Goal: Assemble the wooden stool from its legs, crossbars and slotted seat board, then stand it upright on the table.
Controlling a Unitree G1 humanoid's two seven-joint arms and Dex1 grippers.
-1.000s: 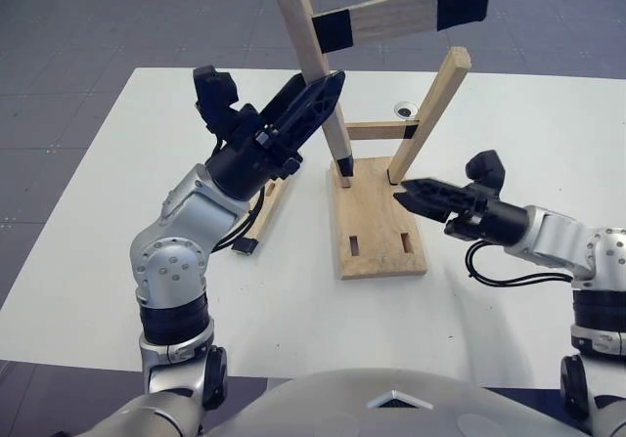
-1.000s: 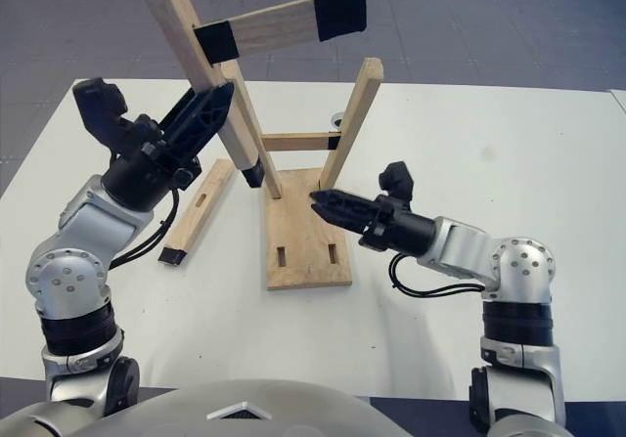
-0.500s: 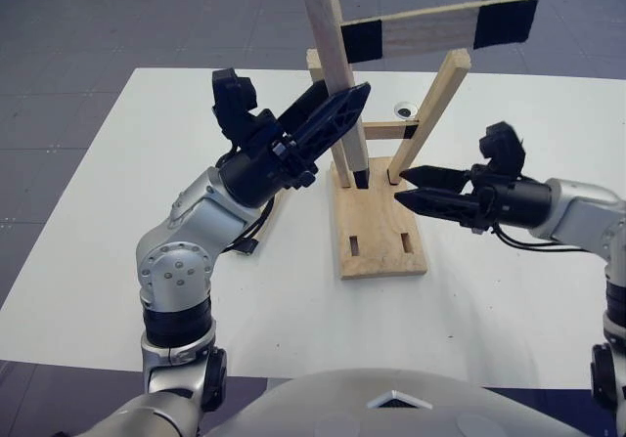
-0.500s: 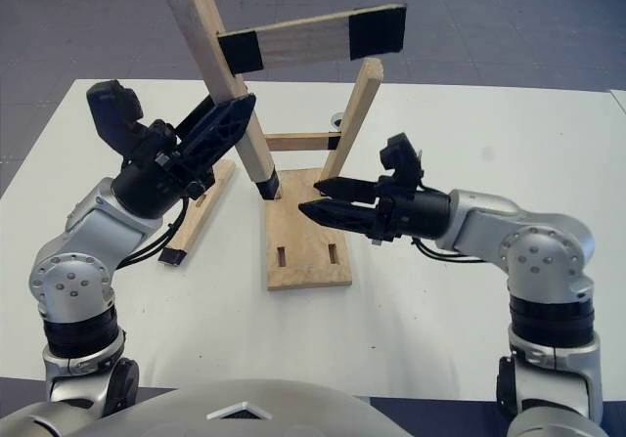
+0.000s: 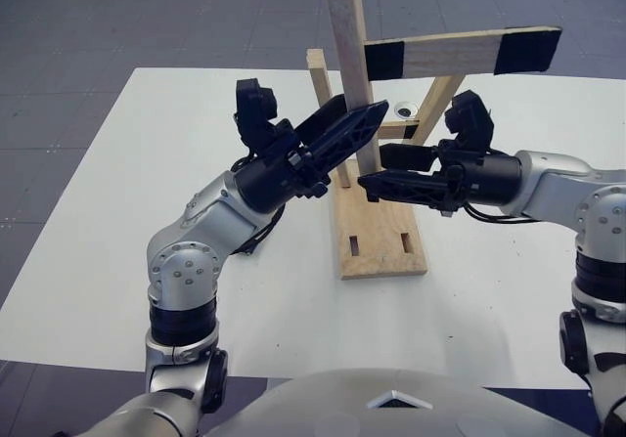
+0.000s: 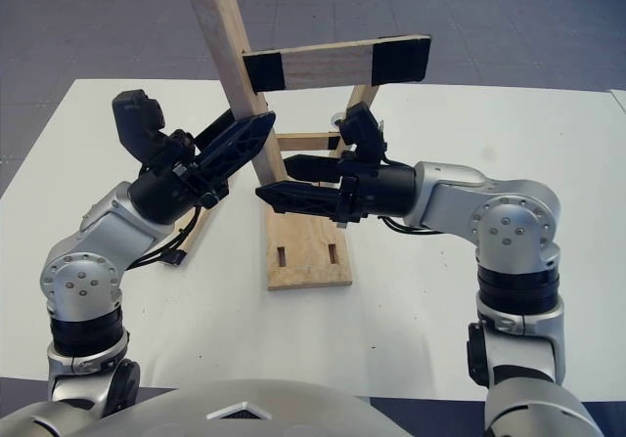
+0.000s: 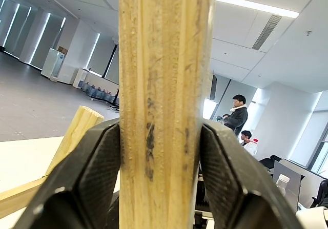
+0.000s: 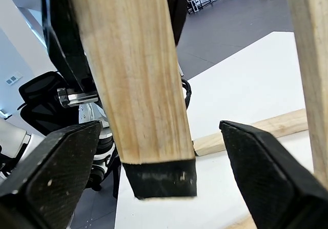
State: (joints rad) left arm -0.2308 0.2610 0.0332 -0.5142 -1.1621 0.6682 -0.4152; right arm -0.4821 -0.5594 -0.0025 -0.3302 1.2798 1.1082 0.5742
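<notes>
Left gripper [image 5: 354,129] clamps a wooden leg [image 5: 347,26]; right gripper [image 5: 375,170] gapes at its foot.
A black-taped crossbar [image 5: 450,53] juts from the leg above the left gripper. The right gripper's fingers [image 8: 51,180] are spread wide on either side of the leg's black-capped end [image 8: 161,179], clear of it. The slotted seat board [image 5: 377,237] lies flat on the table [image 5: 117,212], below both grippers.

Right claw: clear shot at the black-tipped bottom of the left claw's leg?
Likely yes: right claw open, jaws either side of the black tip of the leg, nothing blocking; left claw grips higher up.
</notes>
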